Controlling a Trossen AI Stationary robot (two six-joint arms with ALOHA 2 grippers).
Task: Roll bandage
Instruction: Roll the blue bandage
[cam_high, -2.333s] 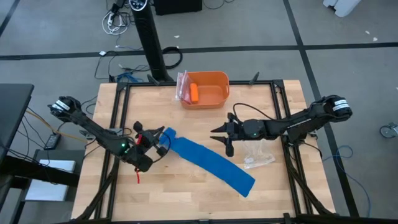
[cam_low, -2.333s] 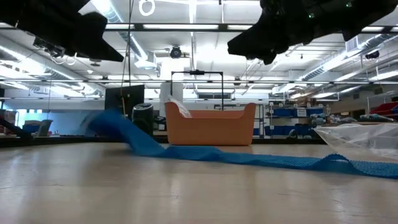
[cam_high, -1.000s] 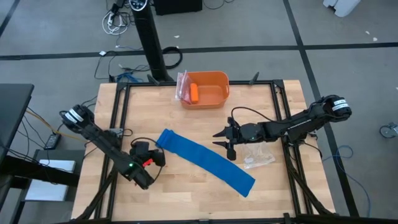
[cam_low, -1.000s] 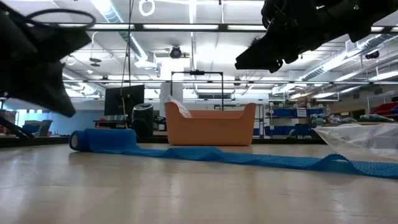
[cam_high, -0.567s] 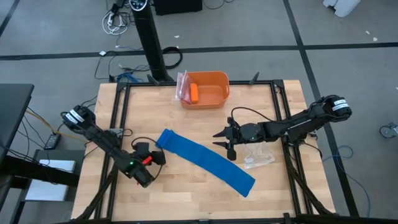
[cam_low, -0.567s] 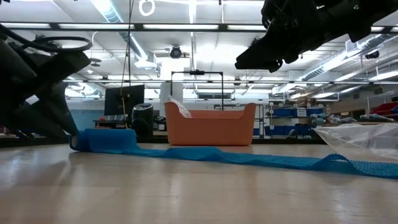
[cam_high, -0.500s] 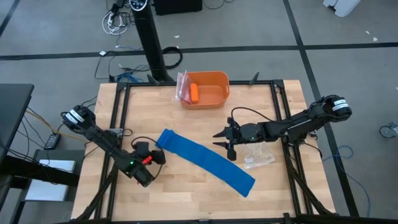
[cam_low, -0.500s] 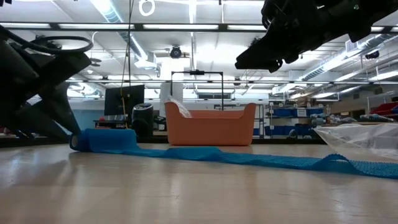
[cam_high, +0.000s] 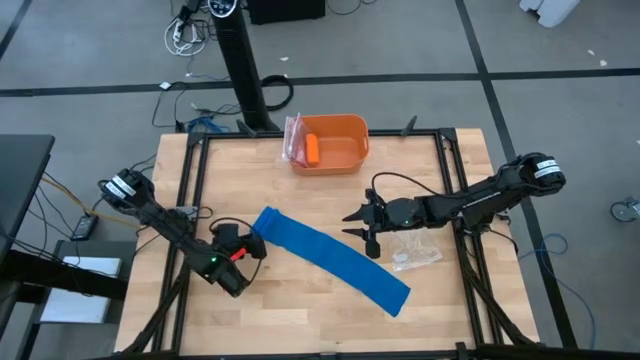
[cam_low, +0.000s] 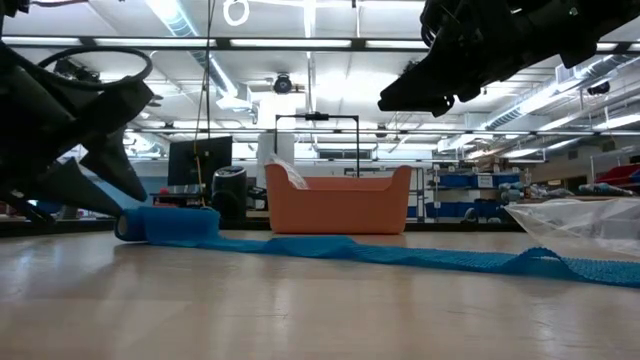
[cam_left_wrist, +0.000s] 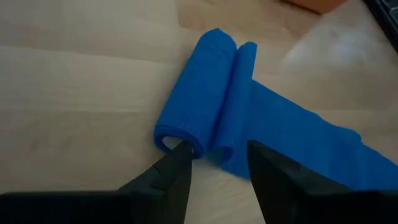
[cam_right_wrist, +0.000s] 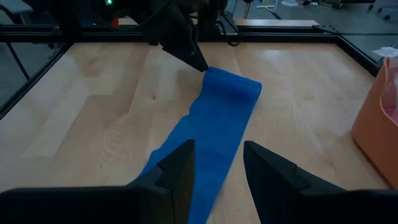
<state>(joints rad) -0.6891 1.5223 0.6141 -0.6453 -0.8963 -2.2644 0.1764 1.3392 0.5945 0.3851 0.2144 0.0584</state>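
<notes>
While the roll is only begun, take stock as follows, every place reckoned from the orange bin (cam_high: 331, 143).

Bandage: the bandage (cam_high: 330, 259) lies flat on the table (cam_high: 300, 320), running slantwise away from the orange bin toward the table's near right part. Its end nearest the left arm is curled into a short roll of a few turns, and the rest lies as a long loose strip. You can see the rolled end plainly in the left wrist view (cam_left_wrist: 199, 102).

Left gripper: the left gripper (cam_high: 252, 245) sits at the rolled end, on the side away from the bin, jaws spread and holding nothing. One fingertip (cam_left_wrist: 181, 148) stands at the mouth of the roll, touching or nearly so, and the other just beside the fold.

Right gripper: the right gripper (cam_high: 364, 228) hangs above the strip's middle, nearer the bin than the loose end, jaws parted and empty.

Other items: a clear plastic bag (cam_high: 413, 248) lies beside the strip, beyond the right gripper from the left arm.

Step in hand: by my reading, you are re-gripping between turns, with most of the length still to wind.

Next move: close the left jaws across the roll, then turn it along the strip, keeping the edges even. You may want the right gripper to pin the strip.
</notes>
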